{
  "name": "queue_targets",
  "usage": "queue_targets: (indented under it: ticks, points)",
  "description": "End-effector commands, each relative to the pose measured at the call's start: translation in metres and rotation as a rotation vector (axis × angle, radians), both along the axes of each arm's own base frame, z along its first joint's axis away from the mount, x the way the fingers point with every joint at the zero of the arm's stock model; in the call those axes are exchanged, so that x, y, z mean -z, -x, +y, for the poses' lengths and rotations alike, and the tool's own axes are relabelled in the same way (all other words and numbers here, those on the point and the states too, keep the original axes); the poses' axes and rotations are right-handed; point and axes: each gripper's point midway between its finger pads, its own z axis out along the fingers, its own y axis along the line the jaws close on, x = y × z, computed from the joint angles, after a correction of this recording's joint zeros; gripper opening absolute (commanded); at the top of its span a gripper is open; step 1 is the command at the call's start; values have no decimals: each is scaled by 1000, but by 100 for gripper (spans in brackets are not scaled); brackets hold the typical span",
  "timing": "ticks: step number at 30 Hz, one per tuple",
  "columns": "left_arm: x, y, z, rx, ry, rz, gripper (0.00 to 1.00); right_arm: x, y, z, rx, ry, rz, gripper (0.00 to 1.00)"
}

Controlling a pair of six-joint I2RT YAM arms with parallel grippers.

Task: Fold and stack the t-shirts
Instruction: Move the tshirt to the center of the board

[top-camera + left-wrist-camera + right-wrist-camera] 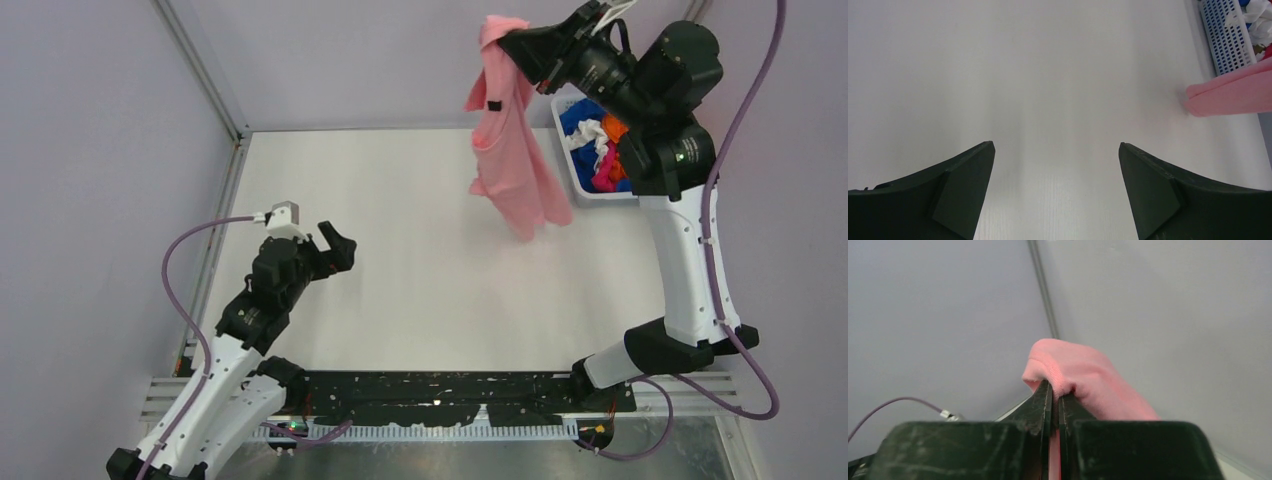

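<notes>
From above, you see your right gripper (pixel 512 42) pinching the light pink t-shirt (pixel 512 150), which hangs high over the far right of the table (pixel 420 280) beside the basket (pixel 600 197); your left wrist view shows your left gripper (pixel 1055 149) wide open, holding nothing; your right wrist view shows its fingers (pixel 1045 405) squeezing that t-shirt.

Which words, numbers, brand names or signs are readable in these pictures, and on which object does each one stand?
No text can be read.
The dark label at the neck of the light pink t-shirt is too small to tell whether it bears any writing.
The white basket and the table show no lettering.
</notes>
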Motion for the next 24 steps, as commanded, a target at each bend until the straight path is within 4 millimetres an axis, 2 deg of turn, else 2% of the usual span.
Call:
queue_targets:
  ticks: [1, 4, 6, 7, 8, 9, 10, 11, 12, 13, 14, 16, 17, 18, 19, 20, 21, 23, 24]
  points:
    - [-14, 8, 16, -77, 7, -12, 99, -38, 61, 39, -201, -38, -103, 5]
    - [-17, 15, 24, -109, 9, -20, 99, -45, 71, 47, -238, -85, -87, 5]
    - [-18, 21, 30, -126, 8, -23, 99, -44, 68, 44, -210, -112, -64, 5]
    - [-18, 23, 32, -135, 5, -23, 99, -34, 60, 44, -187, -112, -34, 5]
    - [-17, 26, 36, -148, 3, -20, 99, -33, 57, 37, -142, -123, -25, 5]
    - [-15, 28, 39, -162, 0, -16, 99, -17, 46, 37, -112, -109, 16, 5]
    - [-14, 30, 42, -177, -2, -13, 99, -9, 41, 27, -44, -110, 44, 5]
    - [-12, 31, 45, -191, -5, -8, 99, 20, 24, 21, 34, -83, 119, 5]
    - [-10, 32, 47, -200, -6, -1, 99, 29, 23, 13, 78, -76, 142, 5]
    - [-8, 33, 47, -203, -4, 4, 99, 65, 6, 4, 170, -44, 235, 5]
    - [-5, 33, 47, -204, -4, 12, 99, 77, 2, -7, 218, -39, 264, 5]
    - [4, 32, 45, -206, -1, 38, 99, 159, -26, -22, 323, 30, 434, 5]
    - [9, 31, 44, -206, -1, 56, 99, 183, -35, -28, 356, 44, 485, 5]
    - [15, 31, 43, -206, -5, 79, 99, 230, -49, -44, 412, 77, 579, 5]
    - [22, 31, 41, -203, -11, 103, 99, 258, -61, -54, 460, 86, 641, 6]
    - [28, 30, 40, -200, -17, 130, 99, 297, -70, -75, 525, 108, 720, 14]
    - [36, 31, 38, -196, -25, 161, 99, 326, -81, -87, 583, 126, 780, 22]
    - [50, 30, 34, -181, -35, 218, 99, 371, -95, -126, 736, 155, 868, 58]
    - [56, 30, 30, -170, -33, 240, 99, 378, -97, -141, 792, 163, 885, 77]
